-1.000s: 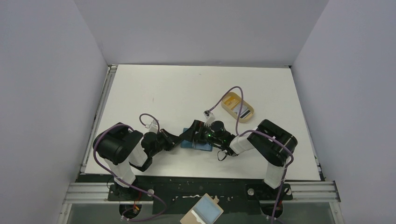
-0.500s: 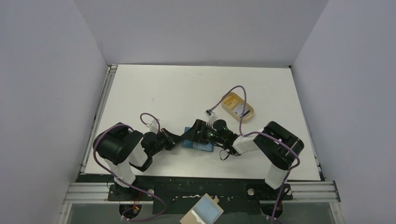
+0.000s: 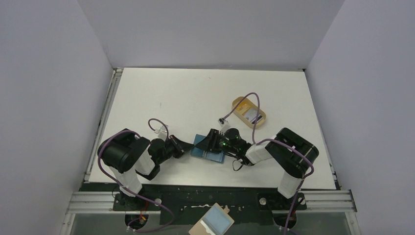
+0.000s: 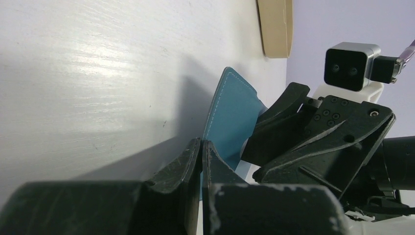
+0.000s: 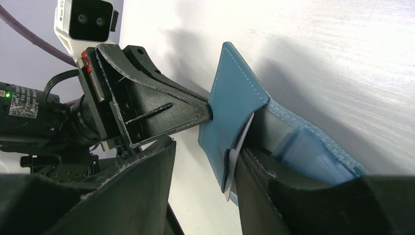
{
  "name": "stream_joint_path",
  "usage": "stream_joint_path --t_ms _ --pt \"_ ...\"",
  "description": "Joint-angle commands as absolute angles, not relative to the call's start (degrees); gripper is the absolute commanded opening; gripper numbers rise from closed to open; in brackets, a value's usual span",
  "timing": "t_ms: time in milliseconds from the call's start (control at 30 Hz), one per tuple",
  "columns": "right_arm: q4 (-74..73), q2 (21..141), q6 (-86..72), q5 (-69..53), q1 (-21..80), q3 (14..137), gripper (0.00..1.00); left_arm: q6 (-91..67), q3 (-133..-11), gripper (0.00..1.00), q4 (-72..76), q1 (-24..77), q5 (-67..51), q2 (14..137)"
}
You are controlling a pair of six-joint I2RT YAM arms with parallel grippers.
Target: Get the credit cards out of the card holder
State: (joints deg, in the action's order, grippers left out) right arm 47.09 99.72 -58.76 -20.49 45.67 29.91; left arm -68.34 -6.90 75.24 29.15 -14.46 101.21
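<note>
My left tool (image 4: 201, 144) pressed together on the raised flap edge of the teal card holder (image 5: 234, 93), holder lying open on the desk (image 5: 342, 49), my right tool (image 5: 208, 161) half spread astride a pale credit card (image 5: 239, 149) poking from the holder's pocket

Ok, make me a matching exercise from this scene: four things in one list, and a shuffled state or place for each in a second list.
1. teal-blue folding card holder
2. tan oval tray
3. left claw
4. right claw

A. shut on a flap's edge
B. one flap standing up
C. open, straddling a flap
D. off to the side, a pale card inside

Pairs: 1-B, 2-D, 3-A, 4-C
</note>
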Motion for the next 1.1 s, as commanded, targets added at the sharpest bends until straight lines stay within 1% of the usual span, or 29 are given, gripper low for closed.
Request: stream_joint_path --t_ms 0,100,167,233,333,367,667,867,933,1000,1067 --pt "52.69 97.67 -57.83 -19.9 45.38 29.18 0.47 -67.85 -7.56 0.0 80.16 29.44 -15.55 100.63" --pt "53.06 97.25 -58.0 -18.42 45.22 28.0 0.45 -67.82 -7.56 0.0 80.16 29.44 -15.51 100.72" --pt "53.0 96.97 -58.01 -17.38 45.18 27.26 0.4 -67.85 -7.47 0.0 80.16 29.44 -15.56 100.72" --pt "53.12 97.1 -57.95 -16.77 45.09 26.9 0.37 -67.85 -7.47 0.0 80.16 29.44 -15.55 100.88" --pt "53.71 97.57 -58.01 -16.12 45.0 26.49 0.29 -67.82 -7.55 0.0 80.16 29.44 -15.64 100.98" --pt "54.09 97.82 -58.01 -15.97 44.98 26.29 0.28 -67.77 -7.56 0.0 80.16 29.44 -15.63 100.99" --pt "60.8 99.99 -59.91 -15.55 44.26 23.21 0.3 -67.59 -7.44 0.0 80.16 29.44 -15.64 101.27" --pt "62.77 100.84 -60.53 -15.81 43.62 22.28 0.29 -67.51 -7.46 0.0 80.16 29.44 -15.71 101.31" --pt "63.17 101.05 -60.7 -15.82 43.56 22.25 0.25 -67.5 -7.45 0.0 80.16 29.44 -15.68 101.33" --pt "63.79 101.24 -60.88 -15.73 43.5 22.02 0.17 -67.46 -7.43 0.0 80.16 29.49 -15.65 101.32" --pt "64.54 101.4 -61.12 -15.56 43.38 21.62 0.15 -67.41 -7.31 0.0 80.16 29.45 -15.64 101.33"
